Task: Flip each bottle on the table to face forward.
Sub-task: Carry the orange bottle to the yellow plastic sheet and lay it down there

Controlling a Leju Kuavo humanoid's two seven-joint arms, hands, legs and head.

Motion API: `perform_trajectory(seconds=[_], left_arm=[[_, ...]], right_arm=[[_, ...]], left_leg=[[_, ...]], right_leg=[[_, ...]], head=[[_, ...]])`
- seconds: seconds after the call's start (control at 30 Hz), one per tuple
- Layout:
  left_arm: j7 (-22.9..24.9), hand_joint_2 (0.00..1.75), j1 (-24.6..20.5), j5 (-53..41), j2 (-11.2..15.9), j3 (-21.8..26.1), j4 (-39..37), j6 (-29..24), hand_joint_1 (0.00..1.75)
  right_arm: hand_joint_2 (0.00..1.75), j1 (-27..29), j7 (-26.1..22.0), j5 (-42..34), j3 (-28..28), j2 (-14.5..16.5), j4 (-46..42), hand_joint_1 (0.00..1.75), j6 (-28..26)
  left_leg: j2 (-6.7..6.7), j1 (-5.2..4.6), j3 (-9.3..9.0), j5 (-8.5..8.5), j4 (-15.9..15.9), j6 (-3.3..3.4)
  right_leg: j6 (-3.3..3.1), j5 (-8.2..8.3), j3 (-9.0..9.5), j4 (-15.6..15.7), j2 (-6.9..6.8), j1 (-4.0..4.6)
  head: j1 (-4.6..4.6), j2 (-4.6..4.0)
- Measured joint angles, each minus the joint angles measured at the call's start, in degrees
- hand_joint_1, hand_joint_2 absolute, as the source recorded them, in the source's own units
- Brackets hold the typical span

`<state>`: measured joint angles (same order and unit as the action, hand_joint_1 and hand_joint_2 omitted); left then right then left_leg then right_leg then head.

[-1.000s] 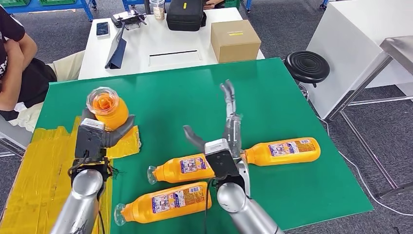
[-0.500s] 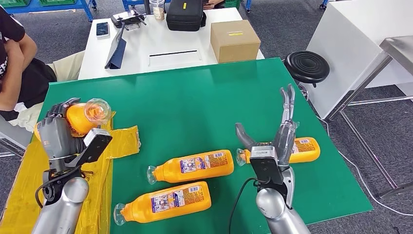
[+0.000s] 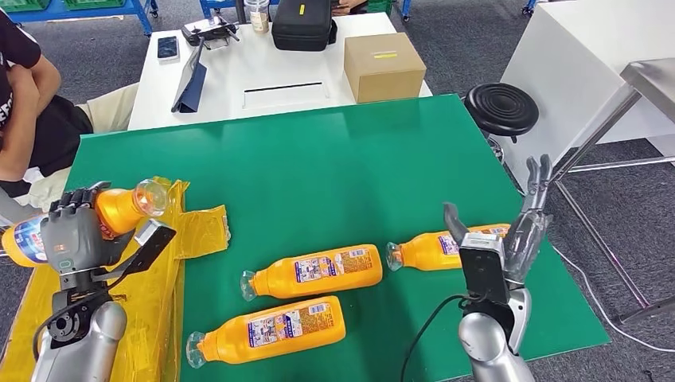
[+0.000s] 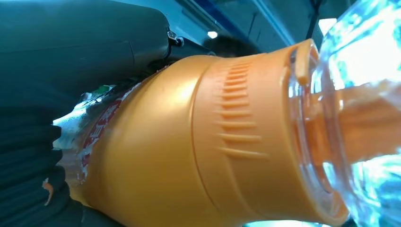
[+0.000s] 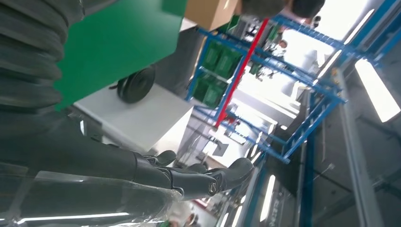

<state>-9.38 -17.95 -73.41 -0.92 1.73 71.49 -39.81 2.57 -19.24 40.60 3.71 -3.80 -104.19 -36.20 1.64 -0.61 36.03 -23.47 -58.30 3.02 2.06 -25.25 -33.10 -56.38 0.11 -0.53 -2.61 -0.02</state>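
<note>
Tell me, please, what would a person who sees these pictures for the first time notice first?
First, the orange bottles: three lie on their sides on the green table, one at the near edge, one in the middle and one toward the right. The left hand grips a fourth bottle above the yellow taped patch. The right hand is raised with fingers apart, holding nothing.

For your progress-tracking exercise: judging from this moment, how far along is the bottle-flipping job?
Early on. No bottle can be counted as done. In hand: the left hand grips one orange bottle, tilted over the yellow sheet. Left: three bottles lying on the green table. The right hand is open, holding nothing.
</note>
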Motion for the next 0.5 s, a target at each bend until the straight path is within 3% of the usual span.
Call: perform_trajectory(seconds=[0.5], left_arm=[[3.1,1.75,-0.6,0.2,0.5,-1.1,-7.6,0.0,1.75]], right_arm=[[1.75,0.8,2.3,-0.4,-2.9,-0.1,-0.2,0.0,0.1]], left_leg=[[-0.02,0.01,0.0,0.0,0.0,0.0]], right_leg=[[0.0,0.0,0.0,0.0,0.01,0.0]], head=[[0.01,0.0]])
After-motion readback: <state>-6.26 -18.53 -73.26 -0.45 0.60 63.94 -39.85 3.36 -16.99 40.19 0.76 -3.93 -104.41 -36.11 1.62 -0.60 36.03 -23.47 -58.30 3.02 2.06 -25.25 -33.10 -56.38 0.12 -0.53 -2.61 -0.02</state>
